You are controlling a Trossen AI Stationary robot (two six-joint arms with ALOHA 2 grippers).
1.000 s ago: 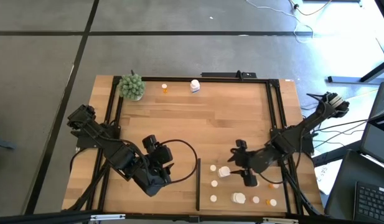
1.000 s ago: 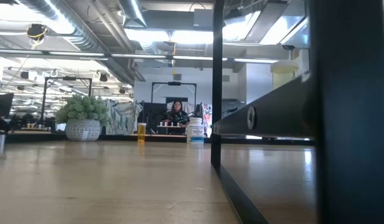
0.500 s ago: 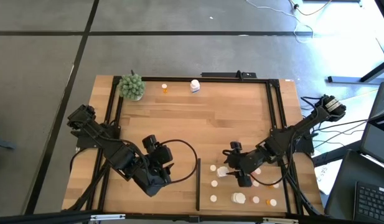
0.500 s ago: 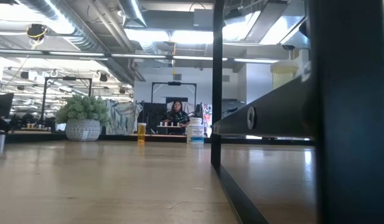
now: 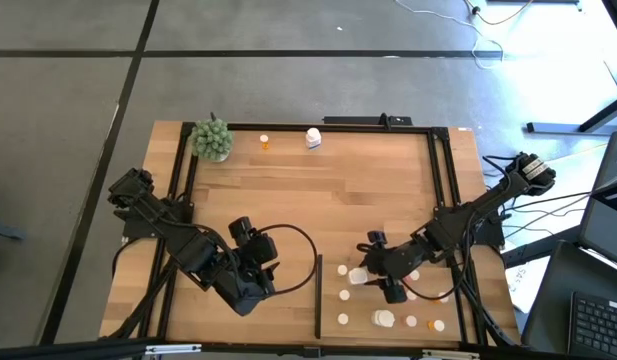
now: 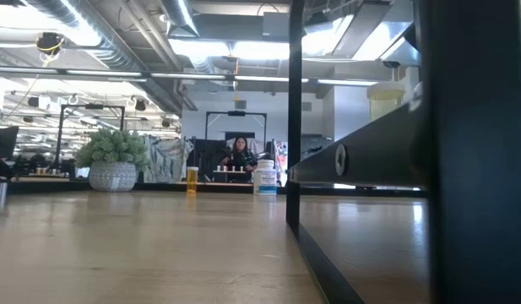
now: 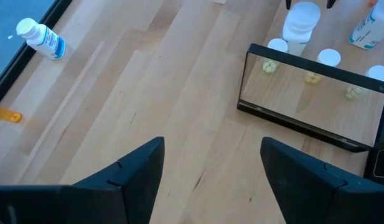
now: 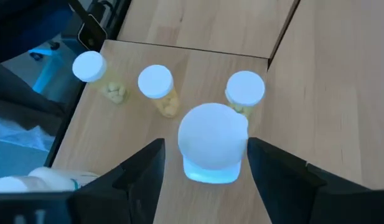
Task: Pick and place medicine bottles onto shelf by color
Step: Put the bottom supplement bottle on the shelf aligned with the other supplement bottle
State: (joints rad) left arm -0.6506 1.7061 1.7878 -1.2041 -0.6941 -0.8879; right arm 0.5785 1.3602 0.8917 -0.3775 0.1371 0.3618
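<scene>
Several small medicine bottles stand on the shelf [image 5: 418, 270], a pale wood panel with a black strip [image 5: 318, 296] at the near right. My right gripper [image 8: 204, 149] is open low over a chunky white bottle [image 8: 213, 142] [image 5: 359, 275], with a finger on each side of its cap and not closed on it. Small white-capped bottles with yellow contents [image 8: 157, 86] stand just beyond. My left gripper [image 7: 211, 149] [image 5: 268, 268] hovers open over bare table left of the shelf. An orange bottle [image 5: 265, 142] and a white bottle [image 5: 313, 138] stand at the far edge.
A green plant ball in a pot [image 5: 212, 140] sits at the far left corner. A black frame [image 5: 438, 180] borders the tabletop, and its post [image 6: 295, 118] shows in the low view. Bare wood lies across the table's middle. A person [image 6: 241, 155] sits far behind the table.
My right gripper has moved down and a little toward the table's left, coming over the chunky white bottle, then held still. Its fingers have kept the same gap. The bottle has not moved.
</scene>
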